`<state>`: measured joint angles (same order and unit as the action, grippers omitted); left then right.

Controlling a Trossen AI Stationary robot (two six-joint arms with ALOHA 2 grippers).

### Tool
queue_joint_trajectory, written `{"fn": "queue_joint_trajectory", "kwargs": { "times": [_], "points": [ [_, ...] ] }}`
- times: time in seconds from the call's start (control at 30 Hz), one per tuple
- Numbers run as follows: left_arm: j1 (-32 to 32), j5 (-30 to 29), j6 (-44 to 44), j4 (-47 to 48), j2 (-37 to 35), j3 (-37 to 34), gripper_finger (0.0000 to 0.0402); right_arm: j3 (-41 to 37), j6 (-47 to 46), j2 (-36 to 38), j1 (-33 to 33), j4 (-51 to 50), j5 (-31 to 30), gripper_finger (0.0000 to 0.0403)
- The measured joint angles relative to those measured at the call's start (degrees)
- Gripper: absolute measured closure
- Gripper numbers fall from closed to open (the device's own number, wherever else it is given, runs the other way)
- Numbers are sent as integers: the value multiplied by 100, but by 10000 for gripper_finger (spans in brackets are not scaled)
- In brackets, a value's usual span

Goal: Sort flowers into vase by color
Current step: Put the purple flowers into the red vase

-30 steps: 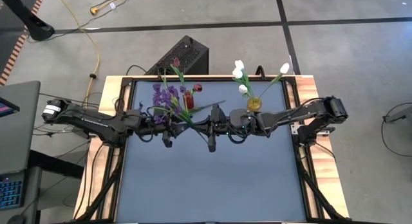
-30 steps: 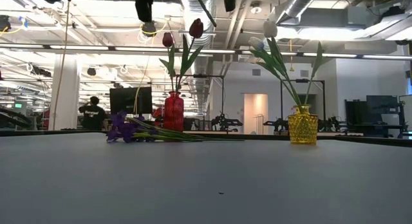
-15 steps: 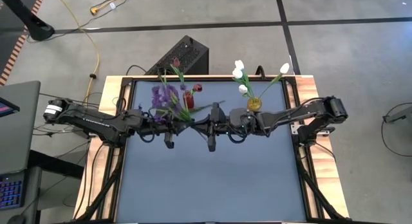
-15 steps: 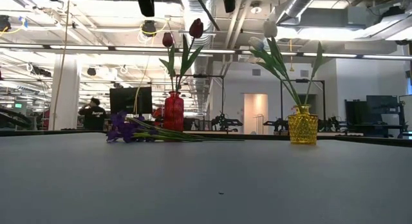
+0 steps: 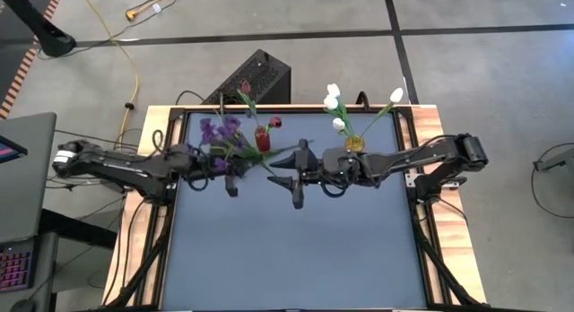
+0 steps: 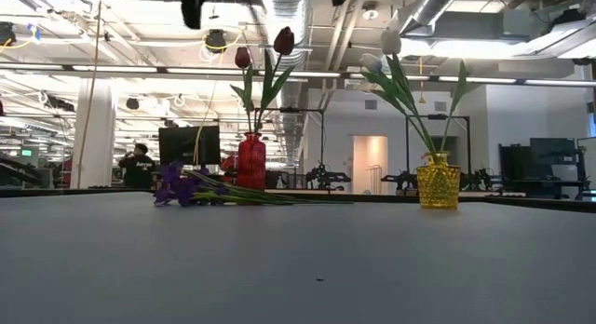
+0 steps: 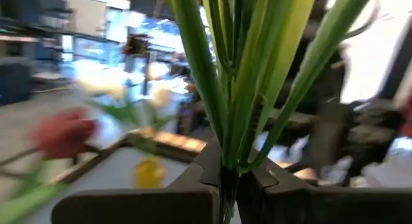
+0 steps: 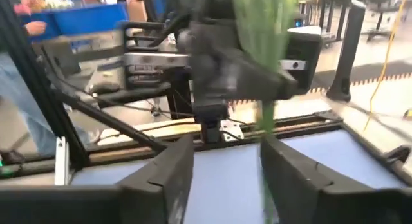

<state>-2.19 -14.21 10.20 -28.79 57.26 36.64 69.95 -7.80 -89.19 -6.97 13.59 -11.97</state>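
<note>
**Progress check: judging the sort as roughly two thirds complete.**

Done:
- Standing upright in the red vase (image 6: pixel 251 161), near the far edge of the table (image 6: pixel 298 259) and left of its middle: two red buds (image 6: pixel 283 40).
- Standing in the yellow vase (image 6: pixel 438 181), near the far edge and right of its middle: the white tulips (image 5: pixel 334 101), leaning outward on their stalks.

In hand:
- Pinching a bundle of green stems (image 7: pixel 225 89) in the left end effector (image 7: pixel 228 185), fingers pressed together on them, raised above the far left part of the table.
- Showing no flower heads in the left wrist view. In the high view, placing the held bundle close under a purple cluster (image 5: pixel 220 133), so probably carrying purple.
- Holding the right end effector (image 8: pixel 222 166) spread, just beside the left one over the middle of the far half. Showing one blurred green strand between its fingers, apparently gripping nothing.

Left to do:
- Lying flat along the far edge in the low view, left of the red vase: purple flowers (image 6: pixel 175 186). Not possible to tell whether these belong to the pinched bundle.
- Showing no third vase in any view, so leaving the purple destination undetermined.
</note>
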Motion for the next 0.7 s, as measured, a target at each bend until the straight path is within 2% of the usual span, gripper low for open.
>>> {"fn": "queue_joint_trajectory", "kwargs": {
  "times": [0.1, 0.23, 0.37, 0.47, 0.7],
  "points": [
    [338, -288, -142, 860, -418, -1, 400, 2, 221, 191, 31, -238, -41, 170],
    [922, -405, -352, 1532, -628, -11, 401, 2, 224, 395, 146, -671, -121, 164],
    [1564, 103, -688, 1488, -585, -4, 401, 2, 159, 487, 255, -829, -149, 167],
    [1976, 260, -742, 1476, -565, -2, 401, 2, 63, 503, 281, -884, -146, 169],
    [2593, 846, -763, 1379, -552, -2, 401, 2, 30, 492, 291, -1033, -145, 170]
  ]
}}
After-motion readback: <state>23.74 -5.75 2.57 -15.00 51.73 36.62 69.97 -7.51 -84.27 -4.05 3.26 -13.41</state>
